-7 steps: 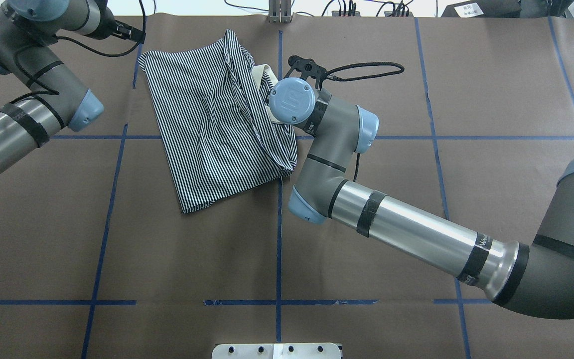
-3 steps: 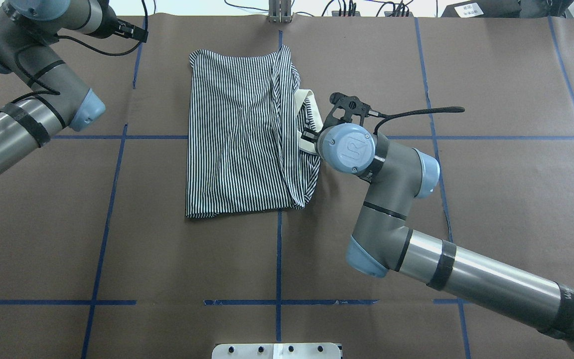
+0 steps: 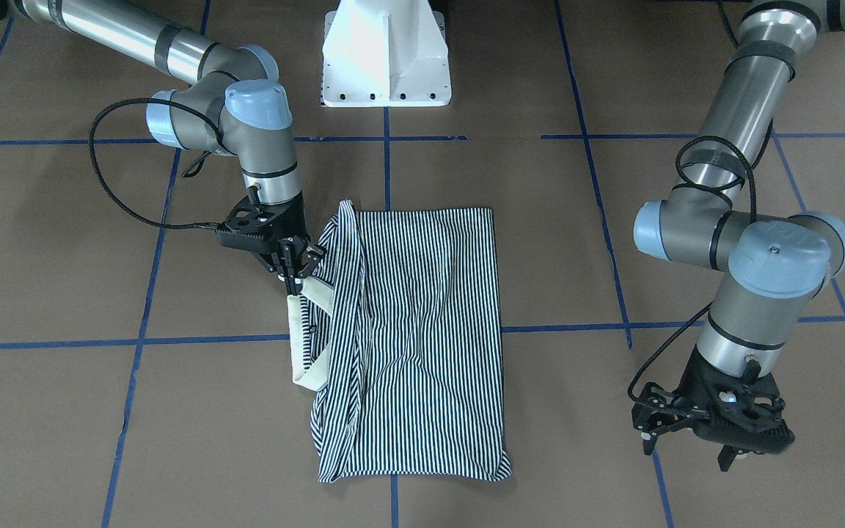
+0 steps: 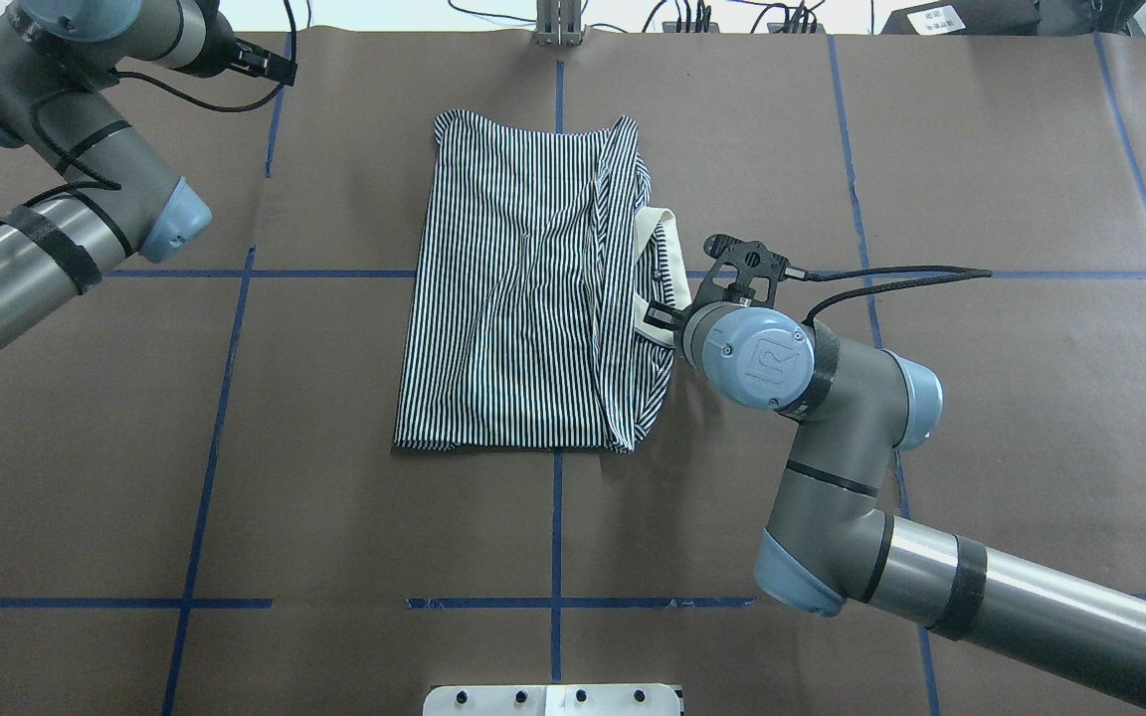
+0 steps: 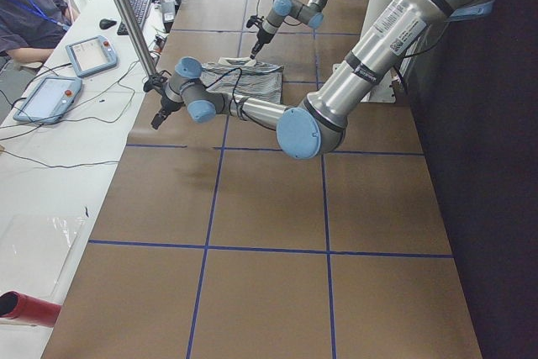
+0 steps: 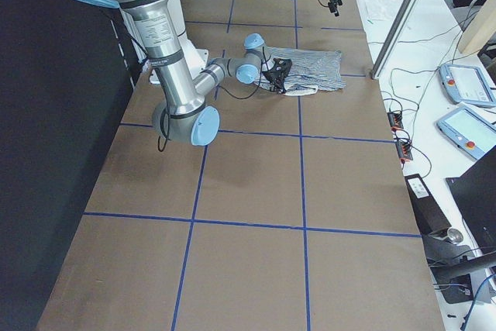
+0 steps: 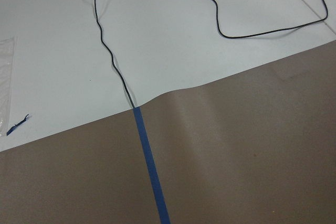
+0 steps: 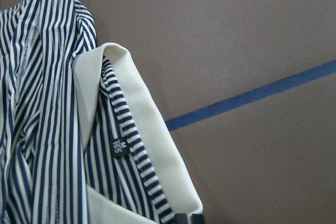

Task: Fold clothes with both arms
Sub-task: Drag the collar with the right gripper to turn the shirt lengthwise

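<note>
Pinches cream collar [image 3: 295, 330] of soft, light polo shirt [image 4: 523, 298], half-folded at centre of tabletop [image 4: 334, 477], in right pincer [image 3: 294, 282]; leaves left pincer [image 3: 686, 447] spread, idle far left; likely slumps unless gripped at collar or hems.

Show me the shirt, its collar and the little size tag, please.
shirt [image 4: 523, 298]: overhead view, middle of the striped body.
collar [image 8: 157, 150]: right wrist view, cream band beside the stripes.
size tag [image 8: 119, 147]: right wrist view, centre of the black label.
</note>
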